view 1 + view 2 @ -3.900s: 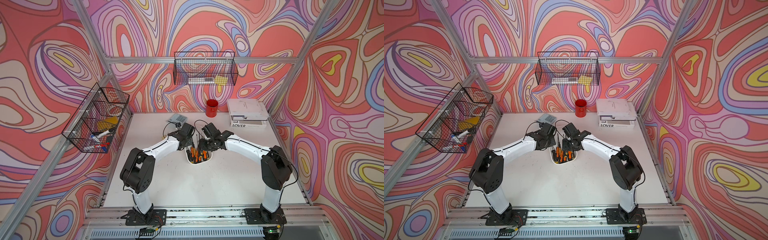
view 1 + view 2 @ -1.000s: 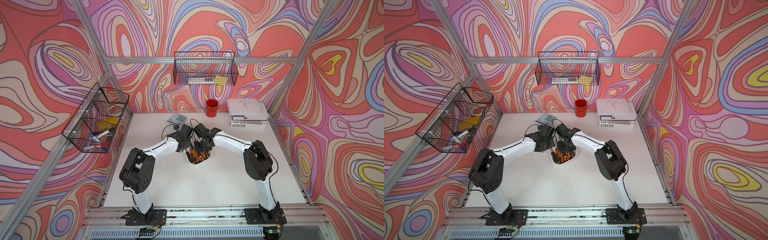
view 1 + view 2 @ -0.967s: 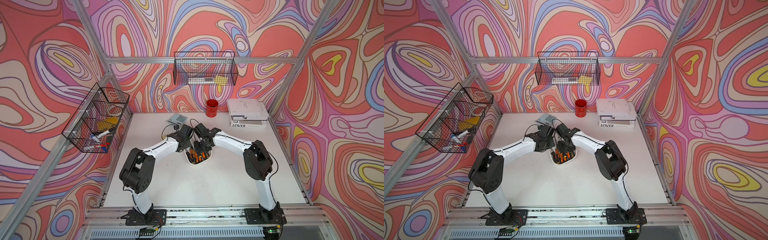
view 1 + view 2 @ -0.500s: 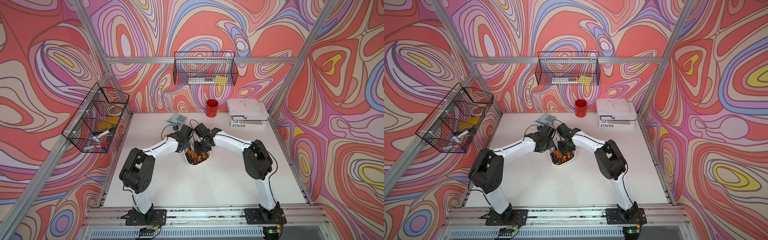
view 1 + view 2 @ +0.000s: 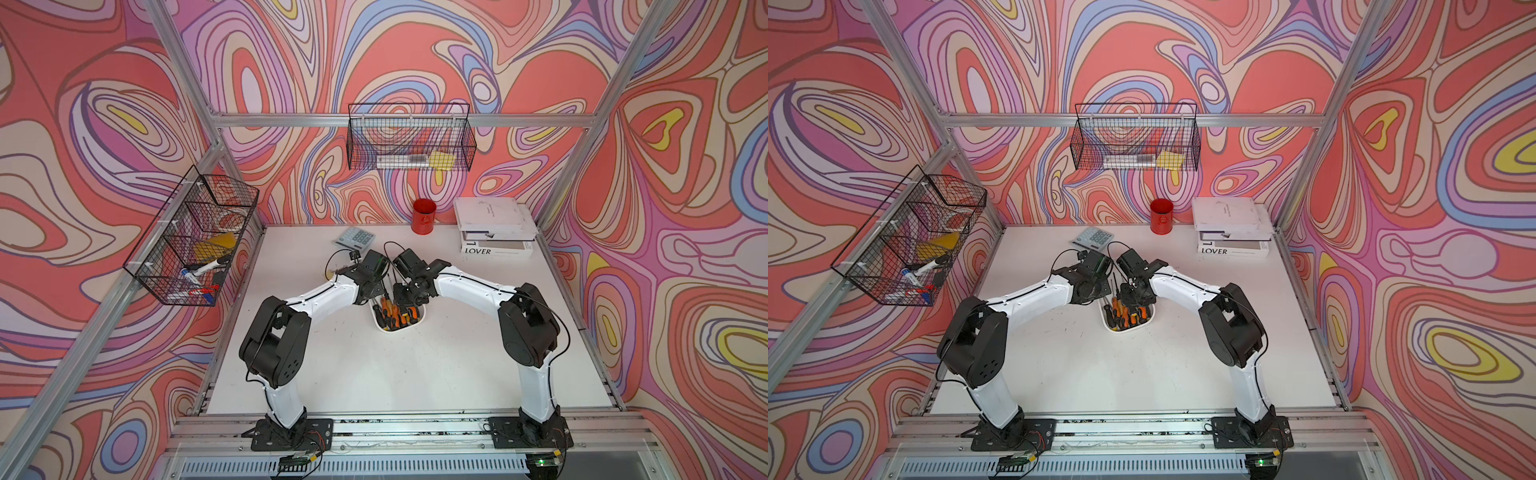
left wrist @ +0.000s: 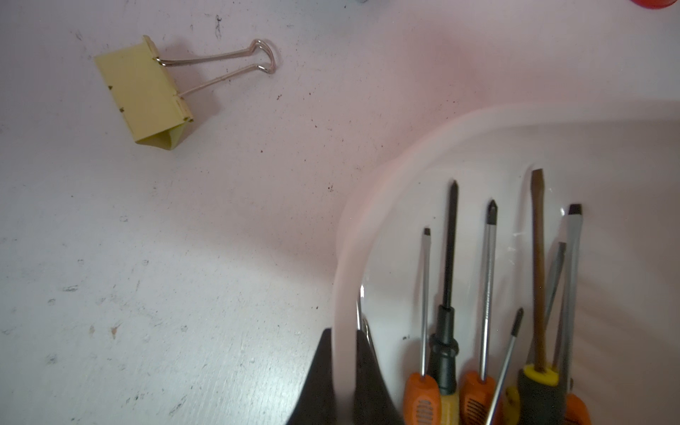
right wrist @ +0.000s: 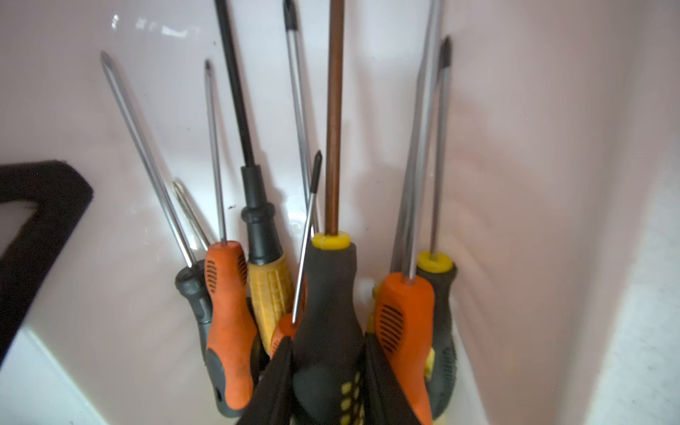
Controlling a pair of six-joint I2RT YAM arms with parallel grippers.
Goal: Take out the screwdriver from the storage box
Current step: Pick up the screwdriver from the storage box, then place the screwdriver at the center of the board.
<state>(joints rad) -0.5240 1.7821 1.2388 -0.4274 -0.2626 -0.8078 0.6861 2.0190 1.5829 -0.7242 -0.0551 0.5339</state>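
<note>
My left tool point(image 6: 343, 340) is pinched together on the wall of the storage box point(image 6: 371, 198), one finger outside the rim and one inside. My right tool point(image 7: 327, 342) is clamped on the fat black handle of the screwdriver point(image 7: 333, 279), the one with the yellow collar and brown shaft. That screwdriver is inside the box, its handle packed among the other screwdrivers point(image 7: 228, 294), which are orange, yellow and black, their shafts pointing roughly the same way. In both top views the storage box point(image 5: 392, 330) point(image 5: 1121, 330) sits mid-surface point(image 5: 374, 374), between my two arms. A yellow binder clip point(image 6: 145, 95) lies on the surface near the box, not touching it.
</note>
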